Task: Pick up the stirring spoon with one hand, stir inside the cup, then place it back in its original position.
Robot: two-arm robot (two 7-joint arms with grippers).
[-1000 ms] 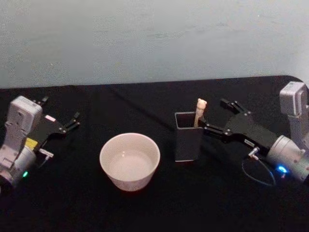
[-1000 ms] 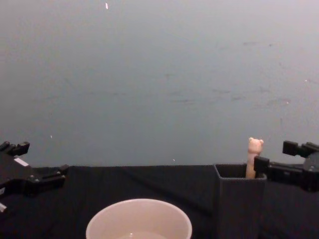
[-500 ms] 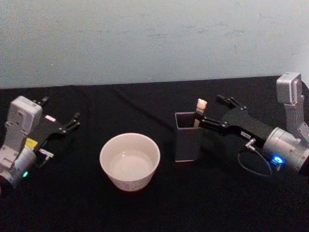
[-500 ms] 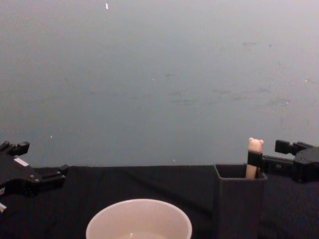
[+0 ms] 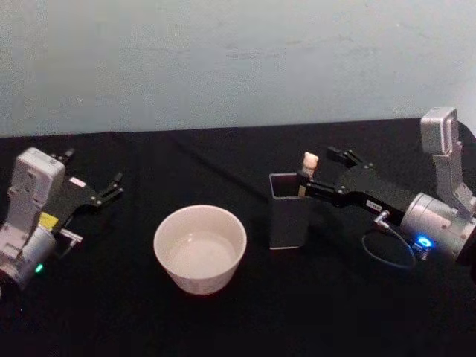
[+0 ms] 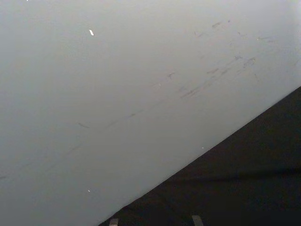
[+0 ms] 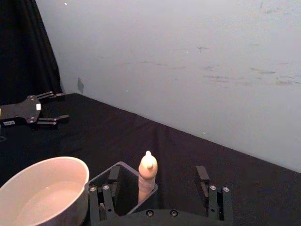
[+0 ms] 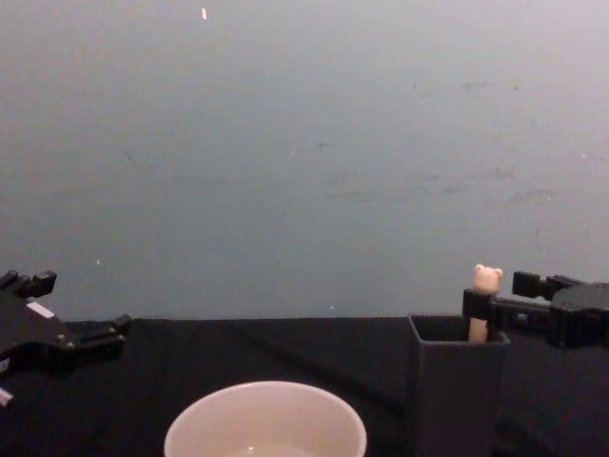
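Note:
The stirring spoon (image 5: 309, 164) stands upright in a dark grey square holder box (image 5: 288, 216), its pale bear-headed handle poking above the rim. My right gripper (image 5: 318, 168) is open at handle height, one finger on each side of the handle. In the right wrist view the stirring spoon (image 7: 147, 173) rises between the fingers (image 7: 101, 200), nearer one of them, with a gap on both sides. The cream-white cup (image 5: 199, 248) sits left of the box with liquid in it. My left gripper (image 5: 93, 169) rests open at the far left, holding nothing. The spoon's bowl is hidden inside the box.
A black cloth covers the table (image 5: 223, 312), and a pale wall (image 5: 223, 59) rises right behind it. A blue cable loop (image 5: 387, 256) hangs under the right wrist. The chest view has the cup (image 8: 265, 419) low in front and the holder box (image 8: 457, 381) to its right.
My right gripper has slid left towards the holder, so its fingers now straddle the spoon handle instead of trailing beside it. The left arm, cup and box have not moved.

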